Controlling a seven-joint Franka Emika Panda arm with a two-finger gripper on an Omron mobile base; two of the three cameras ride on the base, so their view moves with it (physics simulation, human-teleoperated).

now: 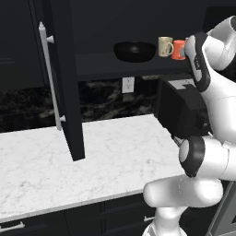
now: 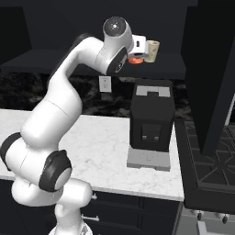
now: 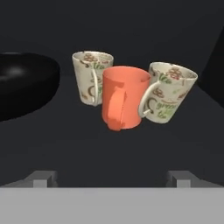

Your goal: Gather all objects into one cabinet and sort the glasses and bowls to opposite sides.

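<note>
Since all four pieces are seen standing on the dark shelf of the cabinet [image 1: 92,67], the gathering part of the task is judged to be done. In the hand view the orange cup [image 3: 124,103] is placed at the centre, one cream mug [image 3: 89,76] is seen behind it at about ten o'clock, and the other cream mug [image 3: 168,92] is set just beside it at three o'clock, apparently touching it. The black bowl [image 3: 24,83] is kept at nine o'clock of the group, apart from the nearest mug. In the left base view the same order is shown: bowl toward the door side, drinkware toward the far end of the shelf. The sorting is therefore judged complete as well, with cups at one end and the bowl at the other. The end effector [image 3: 111,179] is held spread wide in front of the orange cup, with nothing between its fingertips [image 3: 41,178]. The cabinet door [image 1: 62,83] is left standing open over the worktop [image 1: 106,156], on which none of the task's pieces are seen. Only a withdrawal of the arm appears to be left.
</note>
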